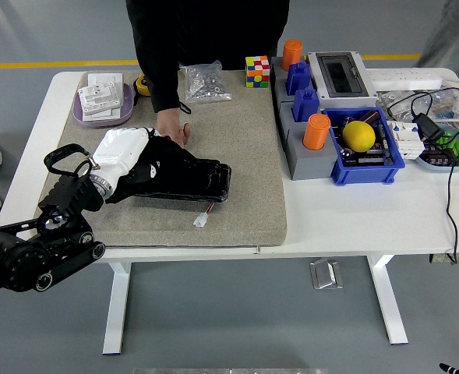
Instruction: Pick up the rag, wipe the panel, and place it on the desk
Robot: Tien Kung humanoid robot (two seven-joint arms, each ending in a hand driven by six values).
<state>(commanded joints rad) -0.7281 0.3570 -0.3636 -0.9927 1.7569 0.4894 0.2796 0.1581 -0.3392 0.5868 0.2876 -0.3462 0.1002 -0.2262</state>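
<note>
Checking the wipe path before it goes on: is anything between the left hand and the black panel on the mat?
Yes, the black rag is. The left hand is over the black panel's left end. A person's hand rests at the panel's far edge, beside the left hand.

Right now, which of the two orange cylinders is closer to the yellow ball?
The front orange cylinder, standing beside the blue bin holding the yellow ball. The other orange cylinder stands farther back, near the colourful cube.
</note>
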